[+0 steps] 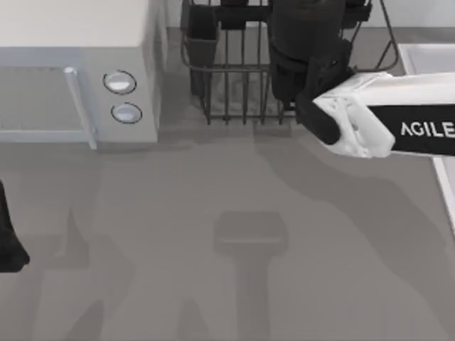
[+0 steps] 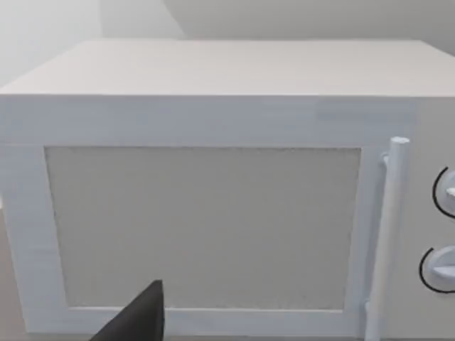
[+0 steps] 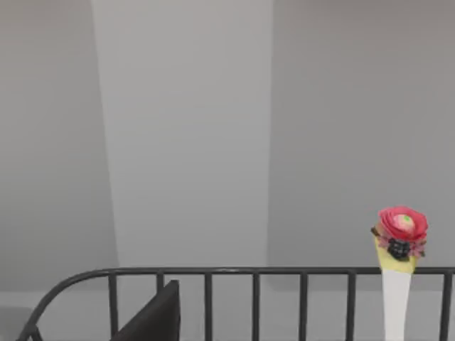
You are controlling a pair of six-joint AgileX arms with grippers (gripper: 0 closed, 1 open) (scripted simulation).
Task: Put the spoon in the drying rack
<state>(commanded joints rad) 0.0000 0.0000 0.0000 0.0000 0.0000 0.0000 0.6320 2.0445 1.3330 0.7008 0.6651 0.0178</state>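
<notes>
Overhead, right arm reaching over the drying rack (image 1: pixel 234 78); left arm parked at the table's left edge.

Right arm comes in from the right side, white forearm lettered AGILEX, its dark wrist and right gripper (image 1: pixel 298 64) above the rack's wire bars, right of the dark utensil cup (image 1: pixel 202 39) at the rack's left corner. Cannot tell how far its fingers are open or whether they have hold of anything. Right wrist view: one dark finger (image 3: pixel 153 316) low beside the rack's curved top rail (image 3: pixel 234 271), and a pale upright handle topped with a red flower ornament (image 3: pixel 402 238) standing at the rail, possibly the spoon. Left gripper (image 1: pixel 8 241) sits dark at the left edge, grip unreadable; its wrist view faces the microwave (image 2: pixel 213 192) door. Microwave stands left of the rack, close beside it.
</notes>
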